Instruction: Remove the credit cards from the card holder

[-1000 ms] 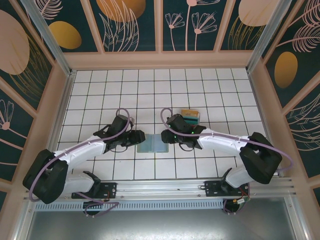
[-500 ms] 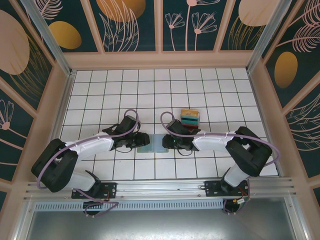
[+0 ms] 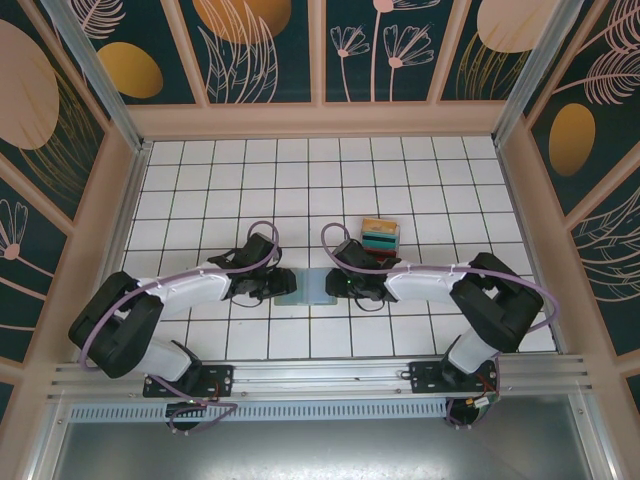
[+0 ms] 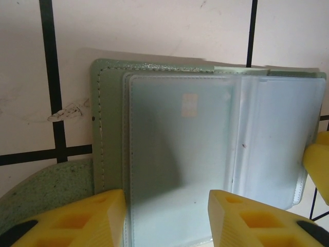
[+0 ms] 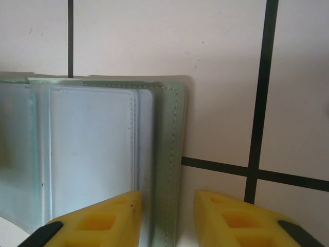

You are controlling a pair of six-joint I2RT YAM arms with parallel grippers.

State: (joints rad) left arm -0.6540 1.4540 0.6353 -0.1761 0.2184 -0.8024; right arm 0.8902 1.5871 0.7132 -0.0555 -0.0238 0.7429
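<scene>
— Left hand point(image 4: 167, 220): what state is it in?

— Its fingers point(image 4: 97, 218) stand apart, low at the near edge of the card holder point(image 4: 180, 154). One sits on each side of the left panel's clear sleeve point(image 4: 175, 144). They clamp nothing. The right hand point(image 5: 165, 222) is the same, with its fingers spread and straddling the holder's stitched right edge.

— And where does the holder lie?

— It is spread open and flat on the white tiled surface point(image 3: 250, 190), directly between the two hands, with its pale inner face up.

— How should the step in hand be done well?

— I judge the step to be steadying the holder and finding a card to draw. One hand should press its panel flat while the other works at a sleeve mouth. A card should slide out along the sleeve rather than be lifted upward. The pinch should take the card's edge only. If it catches the slick plastic too, the whole holder will likely drag.

— Is anything in the sleeves?

— They look frosted and pale. A small light square patch point(image 4: 189, 104) shows through the left one, but no red, teal or gold. I cannot tell whether a card remains.

— And the other container?

— A small clear tray point(image 3: 399, 238) sits beyond the right hand, apart from the holder. It holds stacked credit cards point(image 3: 379, 232), with gold and teal showing.
</scene>
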